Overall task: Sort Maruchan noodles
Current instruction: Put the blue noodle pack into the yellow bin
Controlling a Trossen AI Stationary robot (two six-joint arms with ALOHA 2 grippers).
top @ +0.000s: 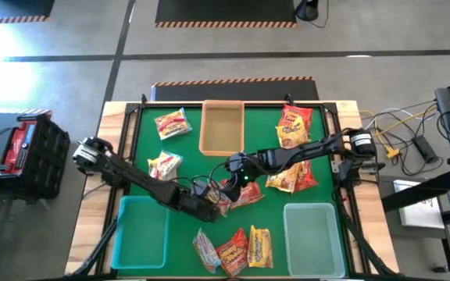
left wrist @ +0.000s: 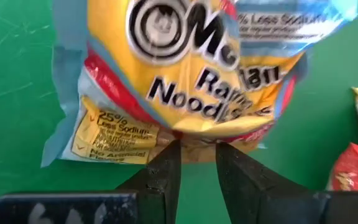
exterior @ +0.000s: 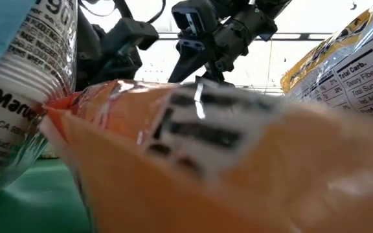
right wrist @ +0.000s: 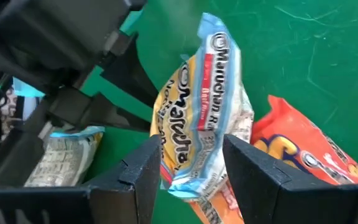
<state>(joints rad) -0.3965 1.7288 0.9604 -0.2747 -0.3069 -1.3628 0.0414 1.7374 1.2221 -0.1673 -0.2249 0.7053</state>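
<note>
A yellow Maruchan noodle packet with pale blue edges (right wrist: 204,93) sits between the fingers of my right gripper (right wrist: 191,168) over the table's middle (top: 233,176). It also fills the left wrist view (left wrist: 191,74). My left gripper (left wrist: 197,152) comes in from the table's left (top: 213,204). Its fingers stand a little apart, with their tips at the packet's long lower edge. Other noodle packets lie flat on the green mat: two at the far left (top: 172,123), a pile at the right (top: 291,176) and three at the near edge (top: 237,248). My right gripper has the packet loosely between its two part-open fingers, without pinching it. The fingers slant down from the table's right. The rest of the packet sticks out past the fingertips, twisted, above the mat. My left gripper has a short strip of the packet's lower edge (left wrist: 194,148) between its fingertips; whether they touch it I cannot tell.
A tan tray (top: 222,129) stands at the far middle, a teal tray (top: 141,232) at the near left and a clear teal tray (top: 312,232) at the near right. An orange packet (right wrist: 303,149) lies under the held one. Packets right at the low camera (exterior: 206,162) block most of its view.
</note>
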